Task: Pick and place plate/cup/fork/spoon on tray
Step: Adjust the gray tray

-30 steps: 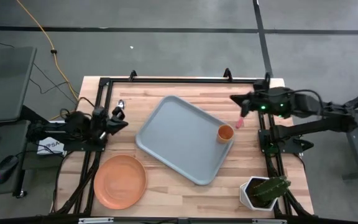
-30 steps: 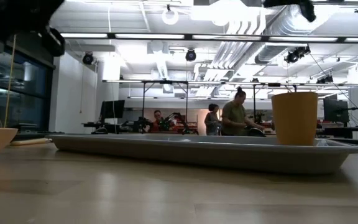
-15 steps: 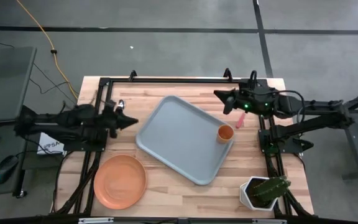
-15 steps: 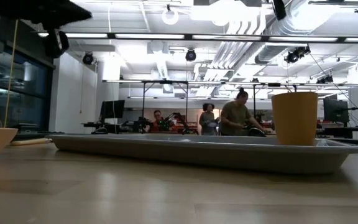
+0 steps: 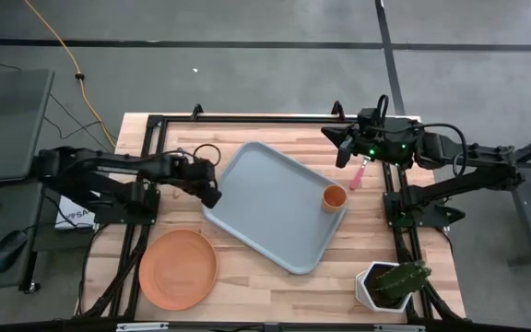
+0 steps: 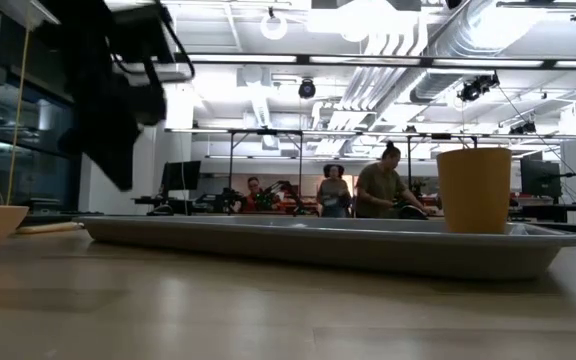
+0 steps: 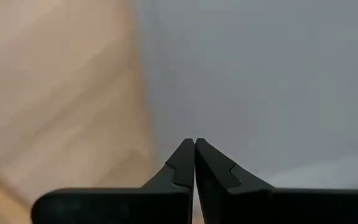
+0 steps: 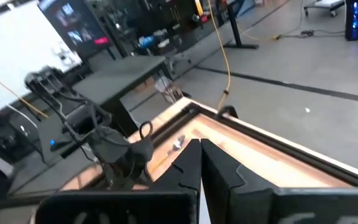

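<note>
Left gripper point(image 5: 212, 195) pinched together, empty, at tray point(image 5: 265, 198) edge. Plate point(image 5: 178, 268) lies beside it, off the tray: likely light, rigid, slick; pinch its raised rim. Right gripper point(image 5: 342, 148) likewise closed.

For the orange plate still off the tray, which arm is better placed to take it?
Probably the left. The left gripper hangs shut at the tray's left edge, on the plate's side of the table. The right gripper, also shut, is across the tray near the fork.
</note>
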